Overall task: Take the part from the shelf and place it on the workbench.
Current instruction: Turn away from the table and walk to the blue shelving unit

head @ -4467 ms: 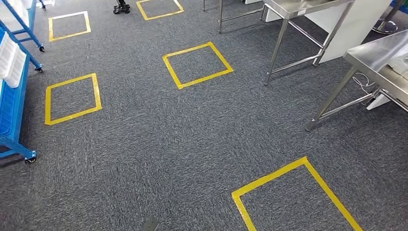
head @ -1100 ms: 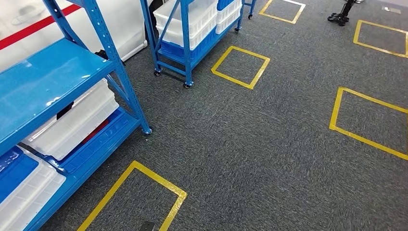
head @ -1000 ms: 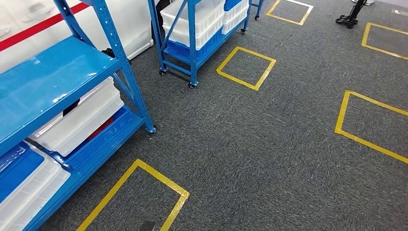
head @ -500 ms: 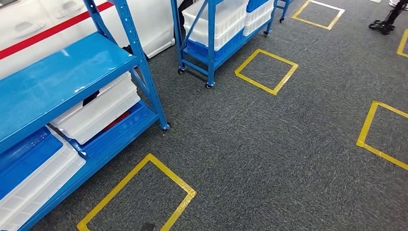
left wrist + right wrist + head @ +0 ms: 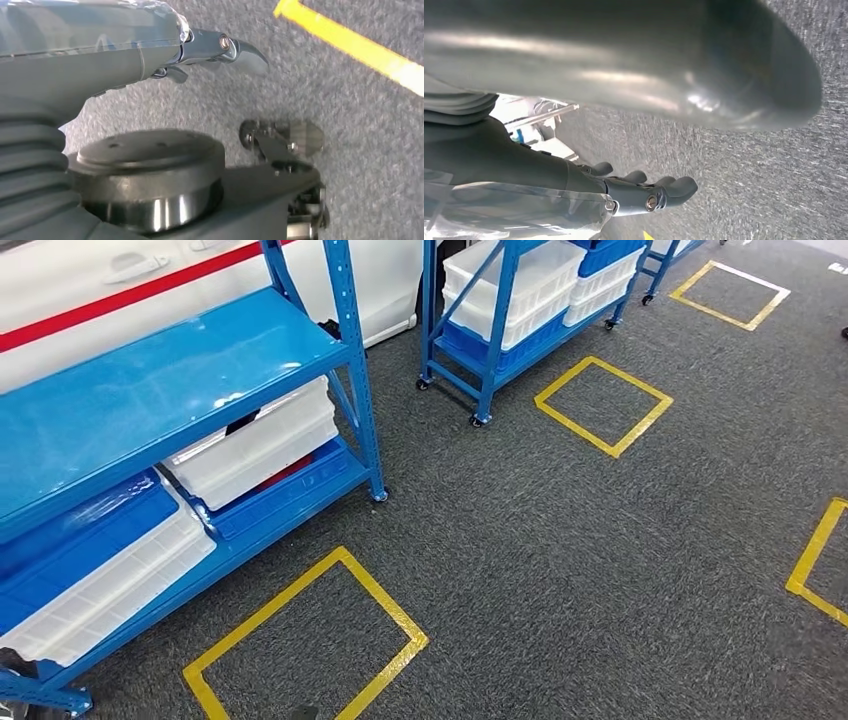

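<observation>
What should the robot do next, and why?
Probably step closer to the near blue shelf and face it. Its left hand and right hand hang over the grey carpet and hold nothing. The shelf sits off to the left, with white bins under its top board, so no part is within reach yet.

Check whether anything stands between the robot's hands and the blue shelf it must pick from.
Nothing visible does. Bare carpet, marked with a flat yellow tape square, lies before the blue shelf. The left hand and right hand hang empty over the floor. The part itself cannot be picked out among the white bins.
</observation>
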Robot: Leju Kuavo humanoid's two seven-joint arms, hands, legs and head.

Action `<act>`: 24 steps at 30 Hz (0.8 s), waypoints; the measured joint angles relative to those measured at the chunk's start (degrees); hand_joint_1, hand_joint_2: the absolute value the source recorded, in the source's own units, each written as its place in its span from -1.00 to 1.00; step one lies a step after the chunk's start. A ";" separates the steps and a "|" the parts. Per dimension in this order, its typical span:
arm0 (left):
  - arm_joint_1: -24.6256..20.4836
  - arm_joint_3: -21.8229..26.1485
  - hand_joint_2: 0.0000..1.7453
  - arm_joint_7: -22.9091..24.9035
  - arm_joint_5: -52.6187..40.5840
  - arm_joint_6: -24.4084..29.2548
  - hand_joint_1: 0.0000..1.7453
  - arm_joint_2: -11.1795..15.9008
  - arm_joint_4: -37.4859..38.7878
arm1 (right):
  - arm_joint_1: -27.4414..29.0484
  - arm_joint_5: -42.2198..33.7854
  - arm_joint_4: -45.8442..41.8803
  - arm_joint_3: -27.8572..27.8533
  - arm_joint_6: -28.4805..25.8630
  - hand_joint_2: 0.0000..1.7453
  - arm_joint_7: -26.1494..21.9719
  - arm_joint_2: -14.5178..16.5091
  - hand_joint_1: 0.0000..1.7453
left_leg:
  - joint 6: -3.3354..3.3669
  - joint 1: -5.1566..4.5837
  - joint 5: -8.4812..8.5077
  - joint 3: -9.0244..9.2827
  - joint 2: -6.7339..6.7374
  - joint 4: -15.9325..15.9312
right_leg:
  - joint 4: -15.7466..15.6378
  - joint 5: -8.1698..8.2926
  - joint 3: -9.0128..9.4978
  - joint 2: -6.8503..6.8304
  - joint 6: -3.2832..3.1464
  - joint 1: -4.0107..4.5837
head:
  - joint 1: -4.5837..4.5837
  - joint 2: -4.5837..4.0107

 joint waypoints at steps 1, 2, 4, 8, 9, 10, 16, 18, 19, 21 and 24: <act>-0.01 -0.01 -1.00 0.07 -0.01 -0.06 -1.00 -0.01 0.00 | 0.17 0.00 0.03 -0.01 -0.04 -1.00 -0.01 -0.02 -1.00 | -0.01 0.03 0.00 -0.05 -0.61 0.09 | 2.34 -0.41 -1.27 0.16 0.17 -0.16 | 0.00 0.00; -0.01 -0.01 -1.00 0.15 -0.01 -0.10 -1.00 -0.01 0.00 | 0.33 0.01 0.07 -0.01 -0.07 -1.00 -0.01 -0.02 -1.00 | -0.09 0.08 -0.04 -0.07 -1.30 0.24 | 2.51 0.40 -1.54 0.22 0.34 -0.36 | 0.00 0.00; -0.05 -0.01 -1.00 0.32 -0.01 -0.10 -1.00 -0.02 0.00 | 0.48 0.11 0.10 -0.01 -0.10 -1.00 -0.03 -0.04 -1.00 | -0.48 0.29 -0.27 -0.10 -2.61 0.79 | -3.31 4.60 0.88 0.79 0.69 -0.88 | 0.00 0.00; -0.28 0.02 -1.00 0.40 0.13 -0.08 -1.00 -0.04 0.00 | 0.33 0.94 0.26 -0.01 0.02 -1.00 -0.01 -0.09 -1.00 | -1.92 0.33 -0.77 -1.11 -4.53 2.14 | -11.76 7.70 4.27 3.72 0.49 -1.24 | -0.02 0.00; -0.28 0.03 -1.00 0.34 0.18 -0.07 -1.00 -0.05 0.00 | 0.24 1.21 0.29 0.00 0.12 -1.00 0.02 -0.09 -1.00 | -2.29 0.35 -0.69 -1.35 -4.94 2.16 | -11.84 7.84 4.21 3.20 0.06 -1.03 | -0.02 0.00; -0.24 0.05 -1.00 0.26 0.21 -0.05 -1.00 -0.04 0.00 | 0.17 1.46 0.30 0.01 0.27 -1.00 0.06 -0.05 -1.00 | -2.64 0.47 -0.64 -1.48 -5.26 2.11 | -11.94 7.95 4.22 2.62 -0.36 -1.05 | -0.02 0.00; -0.04 0.20 -1.00 -0.40 0.48 0.11 -1.00 -0.02 0.00 | -0.21 2.78 0.31 0.03 1.46 -1.00 0.70 0.03 -1.00 | -3.64 0.61 -8.60 -8.49 -0.29 17.49 | -12.47 8.12 4.27 -1.22 -2.02 -0.63 | -0.04 0.00; 0.15 0.34 -1.00 -0.43 0.81 0.20 -1.00 -0.02 0.00 | -0.46 3.05 0.31 0.04 1.86 -1.00 0.91 0.03 -1.00 | -3.59 0.63 -7.54 -8.31 0.09 17.56 | -12.45 8.04 4.35 -2.49 -2.05 -0.49 | -0.03 0.00; 0.21 0.42 -1.00 -0.43 0.97 0.28 -1.00 -0.02 0.00 | -0.64 3.10 0.31 0.04 1.97 -1.00 0.99 0.05 -1.00 | -3.44 0.61 -5.68 -6.55 0.51 14.26 | -12.44 7.98 4.46 -3.04 -1.99 -0.45 | -0.04 0.00; 0.14 0.49 -1.00 -0.41 1.07 0.46 -1.00 0.00 0.00 | -0.91 3.09 0.31 0.04 2.07 -1.00 1.05 0.08 -1.00 | -2.86 0.32 -2.52 -2.34 2.53 6.03 | -12.40 7.80 4.74 -4.03 -1.67 -0.31 | -0.03 0.00; 0.04 0.49 -1.00 -0.34 1.01 0.59 -1.00 0.00 0.00 | -1.05 2.95 0.31 0.04 2.02 -1.00 1.06 0.09 -1.00 | -1.92 -0.29 -1.63 -0.77 3.22 2.20 | -12.44 7.67 5.02 -5.24 -0.71 -0.11 | -0.02 0.00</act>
